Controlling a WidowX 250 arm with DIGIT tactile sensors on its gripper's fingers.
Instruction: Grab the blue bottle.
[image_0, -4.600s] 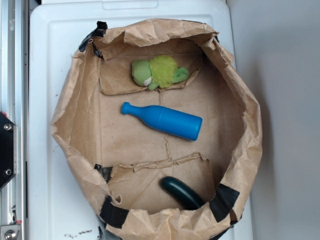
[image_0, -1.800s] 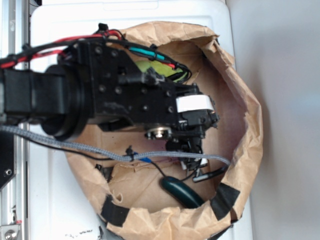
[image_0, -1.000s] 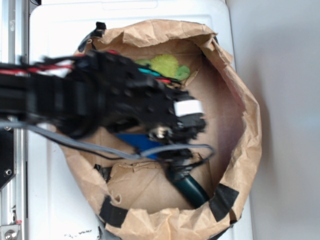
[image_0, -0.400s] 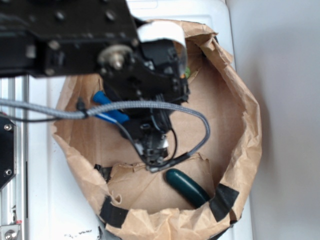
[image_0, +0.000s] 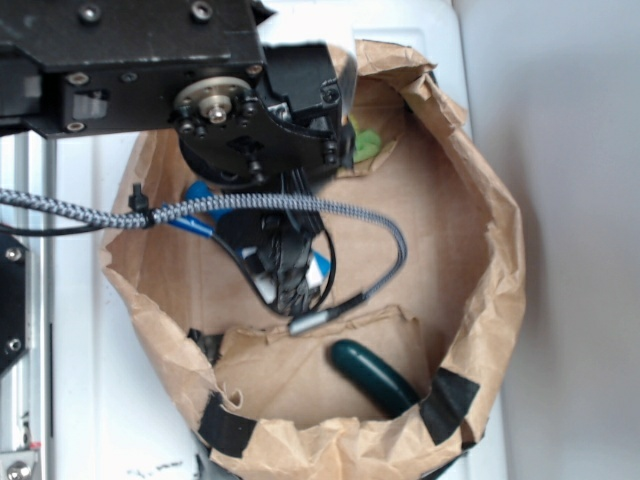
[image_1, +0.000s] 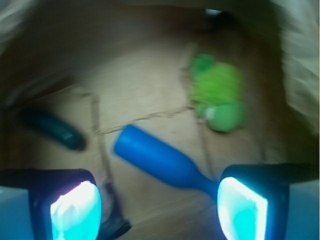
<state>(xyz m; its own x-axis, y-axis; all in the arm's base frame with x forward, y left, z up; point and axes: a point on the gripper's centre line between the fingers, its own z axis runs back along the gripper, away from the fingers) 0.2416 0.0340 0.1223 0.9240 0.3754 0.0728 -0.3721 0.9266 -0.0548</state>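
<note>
gripper (image_1: 159, 210) spread wide, holding nothing | blue bottle (image_1: 160, 161) lies flat on the bag floor, neck toward 4 o'clock near one finger (image_1: 242, 212) | green toy (image_1: 220, 97) at 1 o'clock | likely lining up the grab
</note>
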